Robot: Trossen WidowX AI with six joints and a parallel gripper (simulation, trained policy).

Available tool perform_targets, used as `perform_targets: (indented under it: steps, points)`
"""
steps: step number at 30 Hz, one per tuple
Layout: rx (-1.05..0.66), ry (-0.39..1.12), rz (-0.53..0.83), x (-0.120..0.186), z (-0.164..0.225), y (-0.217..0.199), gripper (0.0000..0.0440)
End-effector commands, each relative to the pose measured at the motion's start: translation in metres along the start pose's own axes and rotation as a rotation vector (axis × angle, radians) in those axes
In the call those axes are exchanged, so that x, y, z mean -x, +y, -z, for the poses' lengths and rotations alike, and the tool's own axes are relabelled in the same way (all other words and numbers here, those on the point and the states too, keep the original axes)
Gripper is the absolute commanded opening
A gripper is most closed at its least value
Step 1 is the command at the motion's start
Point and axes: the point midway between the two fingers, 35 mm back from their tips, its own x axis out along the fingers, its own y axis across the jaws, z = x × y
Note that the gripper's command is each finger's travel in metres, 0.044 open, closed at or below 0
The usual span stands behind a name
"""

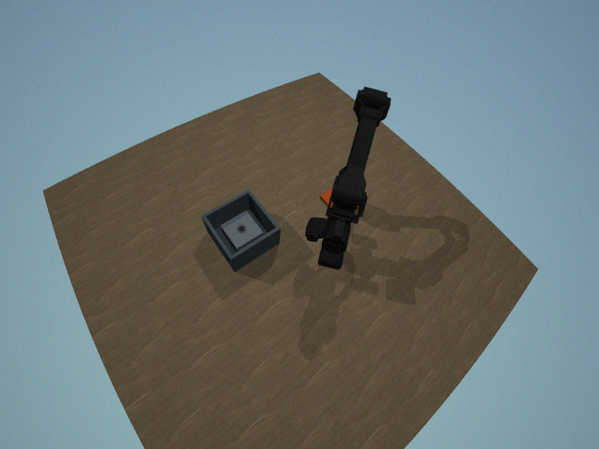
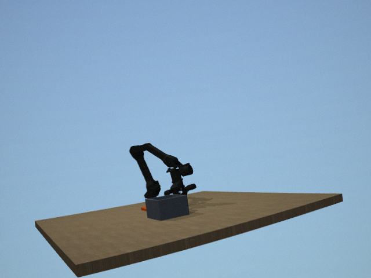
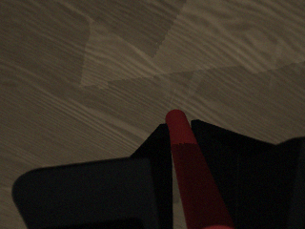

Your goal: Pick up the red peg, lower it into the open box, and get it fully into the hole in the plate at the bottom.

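And the black, two-fingered hand is pinching the slim red cylindrical peg outside the square, slate-grey open box, presumably securing it for lifting over that wall and lowering inside!

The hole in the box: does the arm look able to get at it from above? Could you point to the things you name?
Probably yes: the box (image 1: 255,252) (image 2: 175,208) is open on top and nothing covers the hole (image 1: 241,228), though the walls may crowd the arm (image 1: 361,145) (image 2: 144,170).
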Motion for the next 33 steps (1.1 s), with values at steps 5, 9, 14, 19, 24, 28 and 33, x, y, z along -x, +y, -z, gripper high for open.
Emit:
perform_targets:
  steps: [5,9,14,19,24,28,33]
  points:
    - [0.054,-0.052,-0.035,0.021,-0.012,0.008,0.0000]
    - [0.096,-0.092,-0.055,0.037,-0.020,0.011,0.0000]
    - [0.133,-0.145,-0.084,0.059,-0.032,0.018,0.0000]
    - [0.153,-0.197,-0.108,0.082,-0.046,0.024,0.0000]
    - [0.155,-0.249,-0.123,0.101,-0.063,0.029,0.0000]
    - [0.137,-0.285,-0.127,0.110,-0.081,0.031,0.0000]
    - [0.104,-0.323,-0.126,0.117,-0.103,0.033,0.0000]
